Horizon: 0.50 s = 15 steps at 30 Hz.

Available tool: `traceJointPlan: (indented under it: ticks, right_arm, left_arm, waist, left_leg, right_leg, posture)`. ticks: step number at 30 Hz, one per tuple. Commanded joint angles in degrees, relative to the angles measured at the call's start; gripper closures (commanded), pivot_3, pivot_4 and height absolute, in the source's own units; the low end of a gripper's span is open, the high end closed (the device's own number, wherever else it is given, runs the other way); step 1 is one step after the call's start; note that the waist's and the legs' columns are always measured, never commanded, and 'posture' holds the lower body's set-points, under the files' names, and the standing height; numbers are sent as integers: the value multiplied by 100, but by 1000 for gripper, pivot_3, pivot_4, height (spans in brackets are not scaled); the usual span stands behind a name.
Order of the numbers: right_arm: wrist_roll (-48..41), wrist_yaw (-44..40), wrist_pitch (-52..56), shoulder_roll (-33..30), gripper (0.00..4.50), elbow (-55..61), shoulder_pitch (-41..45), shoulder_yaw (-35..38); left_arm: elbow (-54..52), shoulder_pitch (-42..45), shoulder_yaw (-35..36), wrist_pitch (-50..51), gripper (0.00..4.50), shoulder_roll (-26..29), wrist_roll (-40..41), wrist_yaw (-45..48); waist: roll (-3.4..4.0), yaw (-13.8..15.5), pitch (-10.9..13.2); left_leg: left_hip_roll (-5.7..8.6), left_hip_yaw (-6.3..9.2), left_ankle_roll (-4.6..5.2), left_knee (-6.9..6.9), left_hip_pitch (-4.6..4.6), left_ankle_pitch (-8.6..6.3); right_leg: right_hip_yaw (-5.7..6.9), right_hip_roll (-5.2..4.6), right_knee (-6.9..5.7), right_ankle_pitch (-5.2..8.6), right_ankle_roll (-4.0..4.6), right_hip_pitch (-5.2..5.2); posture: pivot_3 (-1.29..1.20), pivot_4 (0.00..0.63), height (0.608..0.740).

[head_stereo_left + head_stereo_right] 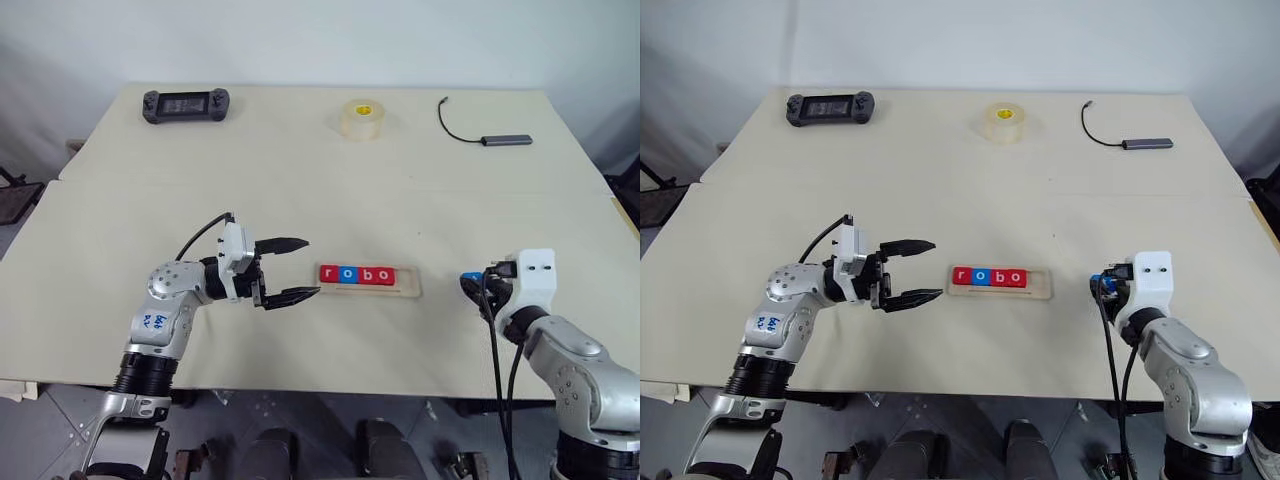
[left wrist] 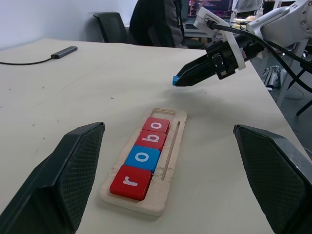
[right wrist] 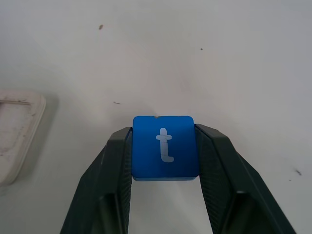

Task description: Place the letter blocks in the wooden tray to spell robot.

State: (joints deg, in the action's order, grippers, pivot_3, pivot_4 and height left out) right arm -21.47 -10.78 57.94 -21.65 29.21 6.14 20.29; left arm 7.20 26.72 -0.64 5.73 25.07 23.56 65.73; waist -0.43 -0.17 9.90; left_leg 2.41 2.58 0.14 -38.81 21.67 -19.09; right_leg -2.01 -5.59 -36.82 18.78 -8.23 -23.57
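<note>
Matt pale table top point(image 1: 300, 190), smooth w/ small dark specks. Wooden tray point(image 2: 171, 156): raw pale wood, unvarnished, edges rounded, grain faint. Letter blocks point(image 2: 143, 158) in it: smooth red & blue faces, slight sheen, white print. Blue t block point(image 3: 165, 146), satin, plastic-looking, pinched btwn right gripper point(image 3: 165, 175) fingers point(image 3: 114, 180) of dark matt plastic. Left gripper point(image 2: 168, 185) pads point(image 2: 73, 170): black, finely textured mesh pattern. Tape roll point(image 1: 362, 118) at 12 o'clock of tray: translucent, glossy.
</note>
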Motion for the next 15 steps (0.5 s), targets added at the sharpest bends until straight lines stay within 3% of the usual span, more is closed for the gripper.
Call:
traceJointPlan:
  ticks: [1,4,7,12,15]
  right_arm:
    - [-13,-100,-64,-184,1656,208,-25,-30]
    - [-292,-888,-133,-786,660,-18,-9,-21]
    - [-346,-1781,-606,-1567,660,-397,-27,-39]
    - [-206,-4121,-2441,-3032,660,-1821,1,-304]
    - [311,-5289,-3855,-3593,660,-3082,566,-938]
  left_arm:
    - [-99,112,59,-56,0,44,66,17]
    - [-117,96,73,-50,0,48,64,-7]
    - [-122,82,75,-53,0,42,60,-29]
    - [-64,128,62,-80,0,21,40,-45]
    - [-2,175,44,-112,0,18,37,7]
  waist:
    - [0,4,0]
    - [0,2,0]
    - [0,3,0]
    - [-4,6,2]
    - [-6,-27,4]
  left_leg:
    - [1,1,0,2,0,0]
    - [4,0,2,4,0,-1]
    - [3,2,5,4,0,-1]
    - [4,0,18,5,-1,-5]
    - [2,-4,19,5,-3,-6]
  right_leg:
    - [1,1,1,0,0,0]
    - [2,3,4,0,0,0]
    - [5,5,8,0,0,5]
    - [10,11,23,-1,-2,16]
    - [9,11,28,-1,-3,17]
  posture:
    - [0,150,740]
    - [0,150,740]
    - [0,150,740]
    - [0,150,740]
    - [0,150,740]
